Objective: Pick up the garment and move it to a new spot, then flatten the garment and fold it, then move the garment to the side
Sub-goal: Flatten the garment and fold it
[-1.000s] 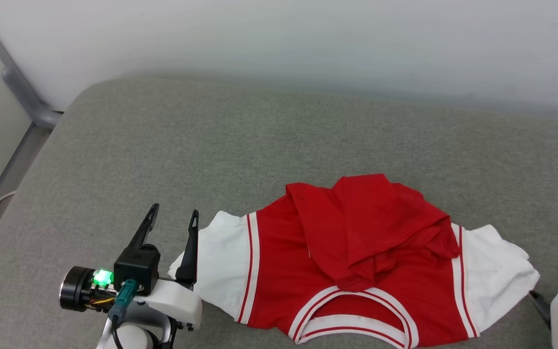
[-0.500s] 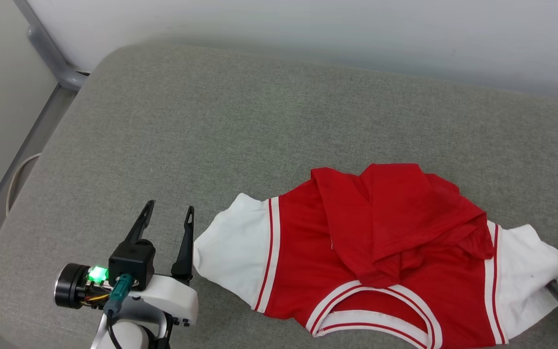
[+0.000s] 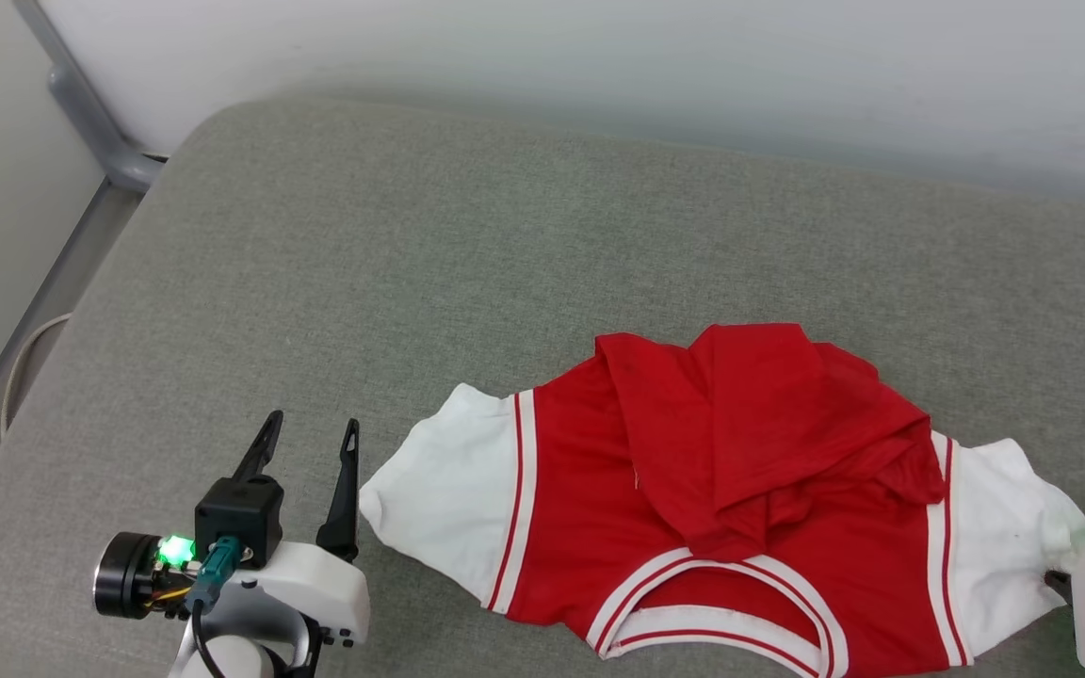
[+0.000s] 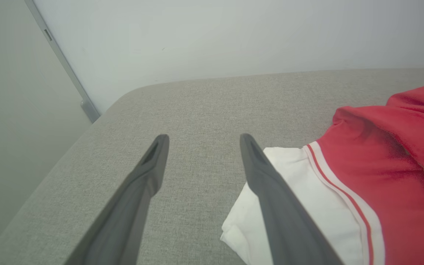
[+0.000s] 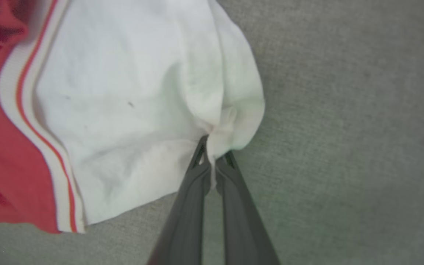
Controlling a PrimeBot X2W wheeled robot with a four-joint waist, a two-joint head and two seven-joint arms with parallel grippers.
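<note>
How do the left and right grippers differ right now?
The left gripper is open, fingers spread wide; the right gripper is shut. The left gripper holds nothing; the right gripper pinches the edge of a white sleeve of the jersey. The left gripper sits beside the opposite sleeve, contact unclear; the right gripper has cloth bunched at its fingertips. Shared: long dark fingers, each at a sleeve end of the jersey on the grey cushion.
</note>
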